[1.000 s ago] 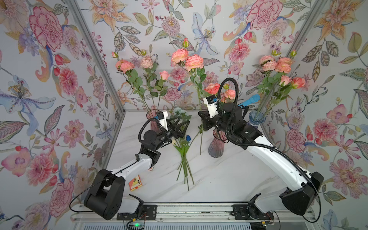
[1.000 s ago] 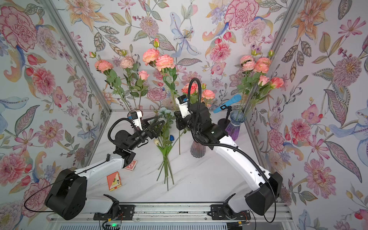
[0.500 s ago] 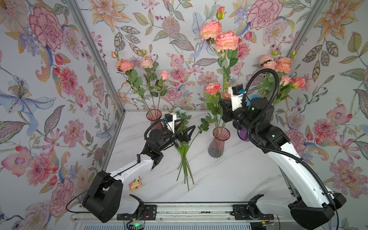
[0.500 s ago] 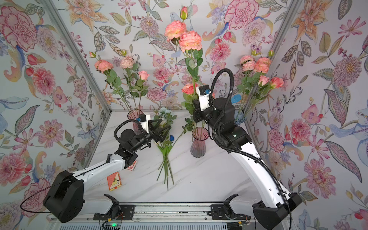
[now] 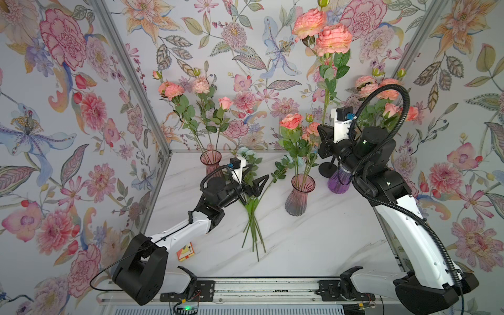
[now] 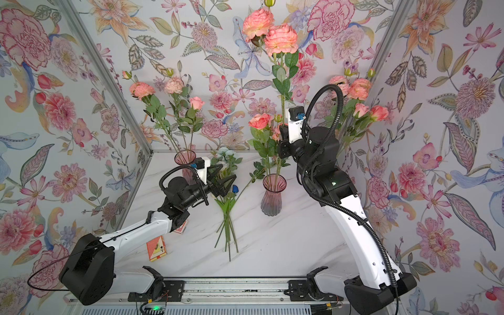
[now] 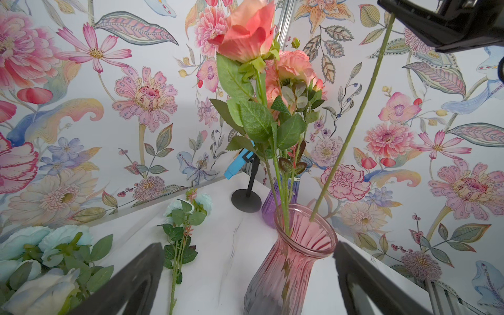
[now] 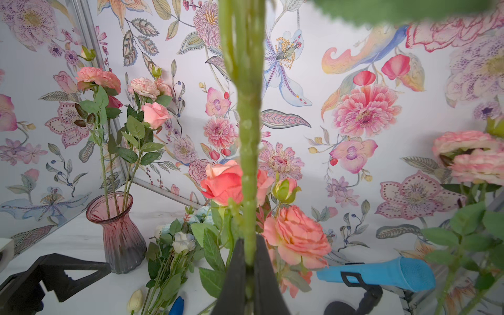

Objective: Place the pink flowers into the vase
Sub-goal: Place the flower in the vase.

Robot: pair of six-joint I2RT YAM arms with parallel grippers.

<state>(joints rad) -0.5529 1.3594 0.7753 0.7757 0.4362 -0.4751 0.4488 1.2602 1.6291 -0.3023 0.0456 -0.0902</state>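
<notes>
The pink flowers (image 5: 334, 39) are held nearly upright, heads uppermost, the long stem (image 7: 354, 125) slanting down to the mouth of the vase (image 5: 298, 200). The stem is clamped by the right hand (image 8: 249, 245). The left hand (image 5: 257, 177) is spread wide and empty near the vase, by pale blooms (image 5: 252, 218) laid on the worktop (image 5: 313, 245).

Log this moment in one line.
right gripper: shut on pink flowers | stem end: in vase mouth | left gripper: open, facing vase
</notes>
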